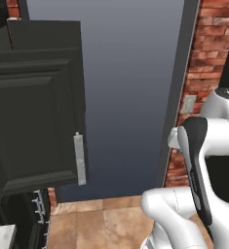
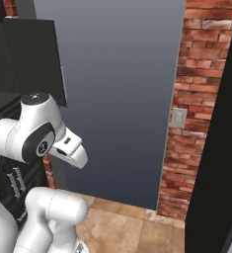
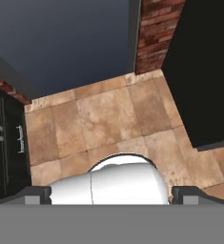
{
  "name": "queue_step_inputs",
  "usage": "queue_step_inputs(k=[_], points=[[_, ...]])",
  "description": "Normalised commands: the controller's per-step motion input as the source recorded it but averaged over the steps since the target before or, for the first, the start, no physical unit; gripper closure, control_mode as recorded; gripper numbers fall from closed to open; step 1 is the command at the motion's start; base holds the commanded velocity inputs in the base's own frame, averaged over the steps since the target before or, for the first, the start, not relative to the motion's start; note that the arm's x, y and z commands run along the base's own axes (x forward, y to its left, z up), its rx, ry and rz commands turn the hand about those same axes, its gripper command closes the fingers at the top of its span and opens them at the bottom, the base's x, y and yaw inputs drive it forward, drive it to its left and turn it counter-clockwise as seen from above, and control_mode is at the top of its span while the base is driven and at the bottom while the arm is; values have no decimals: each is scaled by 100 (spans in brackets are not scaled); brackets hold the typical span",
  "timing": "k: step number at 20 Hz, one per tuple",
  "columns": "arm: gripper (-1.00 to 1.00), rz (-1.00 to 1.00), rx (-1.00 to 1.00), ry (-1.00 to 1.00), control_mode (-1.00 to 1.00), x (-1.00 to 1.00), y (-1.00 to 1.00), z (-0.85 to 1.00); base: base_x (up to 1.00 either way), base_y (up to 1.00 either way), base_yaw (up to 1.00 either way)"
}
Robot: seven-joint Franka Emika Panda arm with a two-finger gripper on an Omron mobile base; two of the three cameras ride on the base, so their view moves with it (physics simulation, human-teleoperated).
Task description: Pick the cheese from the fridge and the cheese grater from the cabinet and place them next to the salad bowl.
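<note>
Ahead stood a tall blue-grey panel, with bare tiled floor open below it. Left of the panel, the cabinet's open door jutted into the passage; right of it a brick wall closed the way.

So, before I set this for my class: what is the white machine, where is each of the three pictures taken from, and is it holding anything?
The white machine is a robot arm on a base that drives around a rendered kitchen. Two pictures come from cameras on the base, behind the arm to its left and right. They show a black cabinet with a silver handle, a grey-blue wall panel, a brick wall and a tiled floor. The third comes from a camera on the hand, looking down at that floor. The claw is open, its tips wide apart, holding nothing.
</note>
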Motion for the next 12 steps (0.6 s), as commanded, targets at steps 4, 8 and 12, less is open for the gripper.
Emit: queue_step_inputs(k=[4,8,12], points=[[-100,0,0,0,100,0,0,0,39,-16,1],[-100,0,0,0,100,0,0,0,65,-4,1],[-100,0,0,0,100,0,0,0,67,-10,9]])
